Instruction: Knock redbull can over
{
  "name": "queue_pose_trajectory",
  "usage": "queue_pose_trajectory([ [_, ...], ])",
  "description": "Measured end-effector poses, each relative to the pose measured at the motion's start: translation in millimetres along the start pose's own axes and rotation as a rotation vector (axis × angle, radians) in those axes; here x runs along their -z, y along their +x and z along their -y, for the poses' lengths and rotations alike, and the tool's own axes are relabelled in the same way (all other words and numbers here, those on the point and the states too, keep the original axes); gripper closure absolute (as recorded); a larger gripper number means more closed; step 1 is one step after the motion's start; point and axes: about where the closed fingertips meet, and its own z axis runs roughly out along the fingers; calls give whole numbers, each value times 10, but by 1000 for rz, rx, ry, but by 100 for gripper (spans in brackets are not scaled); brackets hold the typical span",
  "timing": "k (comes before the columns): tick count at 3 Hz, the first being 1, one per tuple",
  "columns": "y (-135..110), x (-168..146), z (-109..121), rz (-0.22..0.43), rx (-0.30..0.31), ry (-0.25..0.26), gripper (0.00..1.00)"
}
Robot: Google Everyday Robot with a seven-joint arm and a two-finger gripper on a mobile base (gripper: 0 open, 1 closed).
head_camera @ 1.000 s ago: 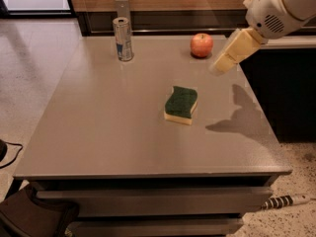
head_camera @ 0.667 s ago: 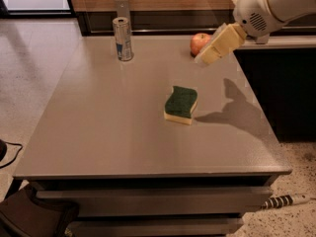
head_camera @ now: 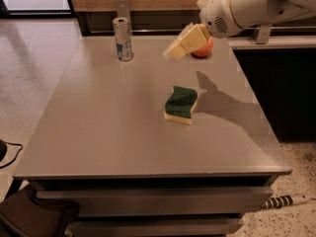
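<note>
The redbull can (head_camera: 123, 38) stands upright near the far left of the grey table (head_camera: 98, 122); it is slim and silver with blue markings and a shiny top. My gripper (head_camera: 177, 49) hangs in the air above the far right part of the table, to the right of the can and well apart from it. Its cream-coloured fingers point down and to the left. The white arm reaches in from the upper right. It holds nothing that I can see.
A red apple (head_camera: 203, 49) sits at the far right of the table, partly hidden behind the gripper. A green and yellow sponge (head_camera: 180, 104) lies near the table's middle. A dark counter stands to the right of the table.
The arm and gripper have moved left across the far side of the table, toward the can, and now cover part of the apple. The can, apple and sponge have not moved.
</note>
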Motion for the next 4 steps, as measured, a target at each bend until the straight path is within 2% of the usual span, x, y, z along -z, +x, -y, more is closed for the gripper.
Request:
queue_pose_trajectory([
  [1, -103, -192, -29, 52, -13, -37, 0],
  [2, -107, -199, -32, 51, -13, -36, 0],
  [3, -43, -393, 142, 87, -36, -14, 0],
  [4, 83, -828, 577, 169, -91, 65, 0],
])
